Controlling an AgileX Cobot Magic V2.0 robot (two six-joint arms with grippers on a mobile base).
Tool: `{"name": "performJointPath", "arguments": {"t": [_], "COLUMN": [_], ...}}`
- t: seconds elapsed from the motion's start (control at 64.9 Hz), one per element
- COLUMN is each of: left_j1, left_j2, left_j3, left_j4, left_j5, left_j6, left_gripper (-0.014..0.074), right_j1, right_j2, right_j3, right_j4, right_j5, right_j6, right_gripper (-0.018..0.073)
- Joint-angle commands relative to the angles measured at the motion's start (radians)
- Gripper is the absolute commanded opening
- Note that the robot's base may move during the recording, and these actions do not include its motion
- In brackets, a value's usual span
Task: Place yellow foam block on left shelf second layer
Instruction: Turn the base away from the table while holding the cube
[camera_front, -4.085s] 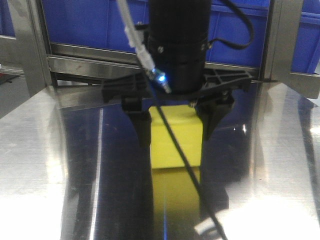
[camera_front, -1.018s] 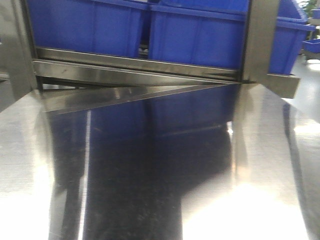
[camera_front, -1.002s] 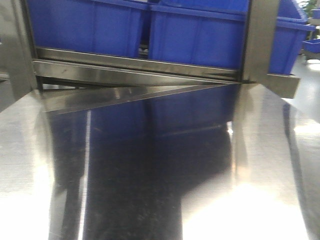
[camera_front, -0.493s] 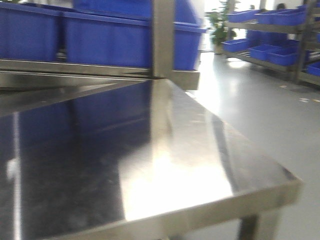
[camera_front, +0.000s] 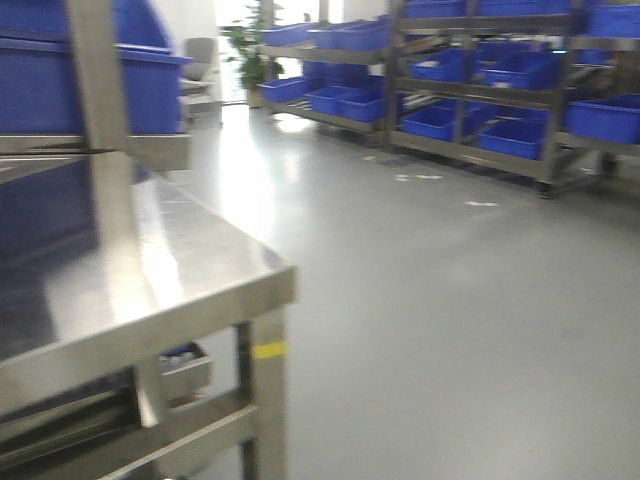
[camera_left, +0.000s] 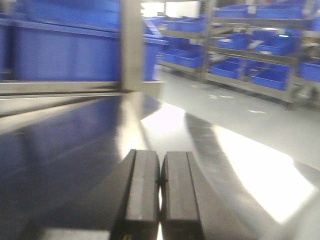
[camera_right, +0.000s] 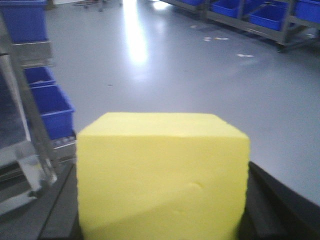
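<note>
The yellow foam block (camera_right: 162, 175) is clamped in the right gripper (camera_right: 162, 215), with a dark finger (camera_right: 272, 200) on each side. It hangs past the edge of the steel table (camera_front: 200, 290), above the grey floor (camera_right: 175, 60), and the table's frame stands just to one side. The left gripper (camera_left: 161, 190) hovers low over the table top, its pads (camera_left: 142, 185) pressed together on nothing. Racks of blue bins (camera_front: 440, 120) stand well apart from the table, across the floor.

The left tool (camera_left: 160, 162) is black and flat-faced
</note>
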Motion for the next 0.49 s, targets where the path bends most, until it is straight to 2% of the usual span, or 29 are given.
{"name": "performJointPath", "arguments": {"t": [0.0, 0.478], "left_j1": [-0.007, -0.007], "left_j2": [0.007, 0.007], "left_j3": [0.026, 0.026], "left_j4": [-0.007, -0.007], "left_j5": [-0.088, -0.088], "left_j6": [-0.004, -0.004], "left_gripper": [0.0136, 0.0136], "right_j1": [-0.008, -0.008], "right_j2": [0.021, 0.021], "right_j3": [-0.024, -0.024], "right_j4": [-0.016, -0.016], "right_j5": [-0.086, -0.086], "right_j6": [-0.008, -0.008], "right_gripper": [0.0326, 0.0326]}}
